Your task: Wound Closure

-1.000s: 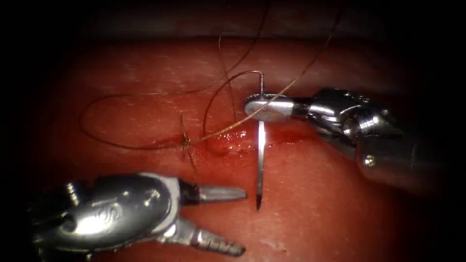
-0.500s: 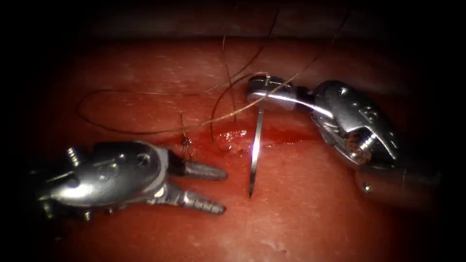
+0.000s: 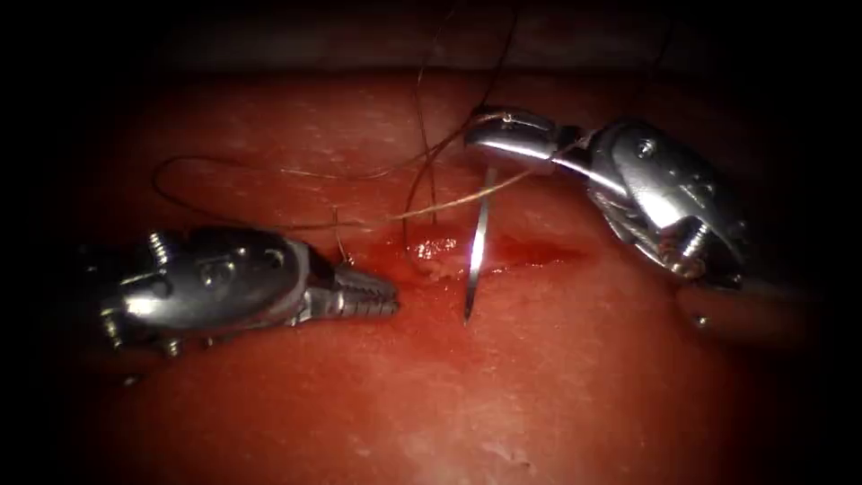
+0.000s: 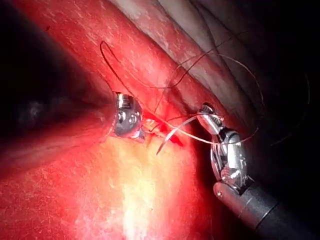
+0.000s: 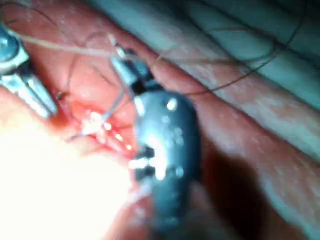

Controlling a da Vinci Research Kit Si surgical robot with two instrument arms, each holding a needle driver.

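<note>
A dark border rings the endoscope view; bright light falls in the middle, fading toward the edges.

Two tools (image 3: 382,292) (image 3: 489,144) — one needle (image 3: 477,247)

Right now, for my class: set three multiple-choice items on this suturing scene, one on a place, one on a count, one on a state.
1. Where along the needle does the right pincer grip?
A. near the thread end
B. mid-curve
C. at the tip

2. How many tools reach over the tissue?
A. one
B. two
C. three

3. The needle's tip is:
A. buried in the tissue
B. bare, out of the tissue
C. in the left pincer

Key:
1 A, the thread leaves the needle right by the pincer.
2 B, a left tool and a right tool.
3 B, the bare point shows just past the cut.
What the left tool holds cannot be told.
</note>
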